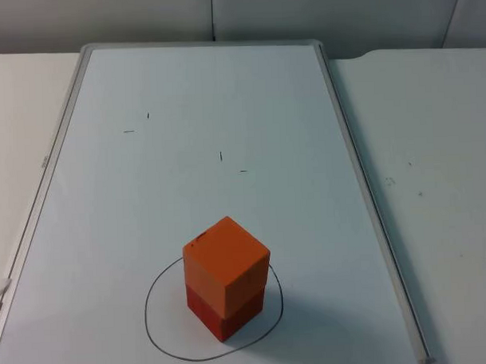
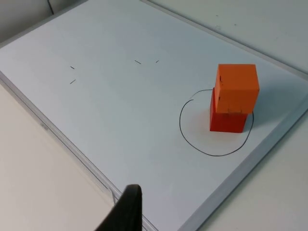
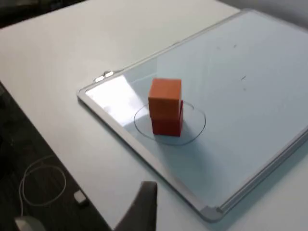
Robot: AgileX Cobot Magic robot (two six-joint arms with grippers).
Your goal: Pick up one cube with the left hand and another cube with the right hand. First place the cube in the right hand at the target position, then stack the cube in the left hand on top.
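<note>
An orange cube [image 1: 227, 258] sits on top of a red cube [image 1: 223, 312], turned slightly against it. The stack stands inside a black hand-drawn circle [image 1: 147, 309] near the front of the whiteboard. In the left wrist view, the orange cube [image 2: 236, 89] and red cube [image 2: 226, 121] stand well away from my left gripper [image 2: 126, 211], which hangs by the board's frame. In the right wrist view, the orange cube [image 3: 165, 98] rests on the red cube [image 3: 167, 126], far from my right gripper [image 3: 142, 207], which is over the bare table. Nothing touches the cubes.
The whiteboard [image 1: 184, 96] has a grey metal frame [image 1: 363, 186] and lies on the white table [image 1: 433, 143]. A few small pen marks [image 1: 221, 156] dot its middle. Past the table edge lies dark floor with a white cable [image 3: 43, 185]. A grey wall [image 1: 221, 15] closes the back.
</note>
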